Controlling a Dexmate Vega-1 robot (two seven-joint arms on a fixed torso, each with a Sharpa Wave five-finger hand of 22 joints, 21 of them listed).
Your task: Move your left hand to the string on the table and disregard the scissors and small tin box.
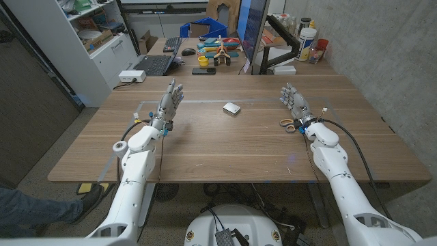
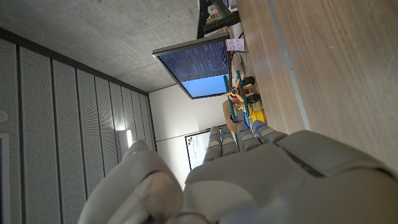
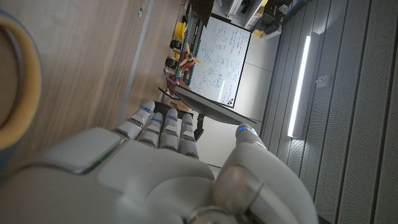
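My left hand stands over the table's left half with its fingers stretched out and apart, holding nothing. A thin pale string shows faintly on the wood just left of that hand's wrist; its exact run is hard to make out. The small tin box lies near the table's middle, well right of the left hand. The scissors, with tan handles, lie beside my right wrist. A handle ring of the scissors appears in the right wrist view. My right hand is held up with its fingers spread, and it grips nothing.
Beyond the table's far edge stand a laptop, a monitor, colourful toys and bottles. A white power strip sits at the far left corner. A person's leg and shoe are at the bottom left.
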